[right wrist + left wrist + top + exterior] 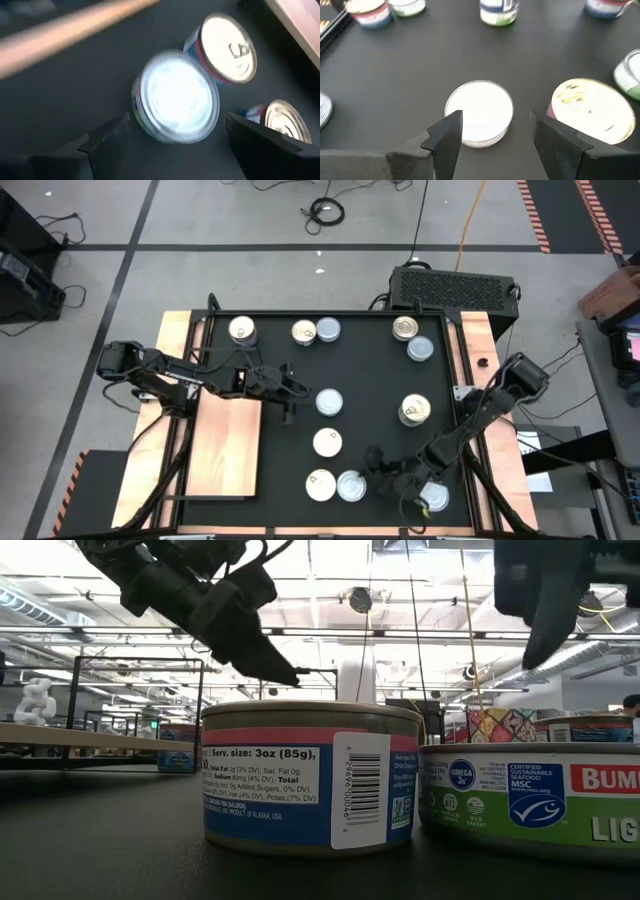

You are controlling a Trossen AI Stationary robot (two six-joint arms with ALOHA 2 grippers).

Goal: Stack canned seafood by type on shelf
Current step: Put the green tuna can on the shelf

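Note:
Round flat tins lie scattered on the black mat. The shelf, a light-brown board, lies bare at the mat's left. My left gripper is open beside a white-topped tin. In the left wrist view that tin sits just ahead of the gripper, with a cream-topped tin beside it. My right gripper is open near a silver-topped tin. In the right wrist view that tin sits ahead of the gripper.
More tins stand along the mat's far edge. Others stand mid-mat and at the near edge. One tin lies partly under the right arm. The low view shows a blue-labelled tin and a green-labelled one close up.

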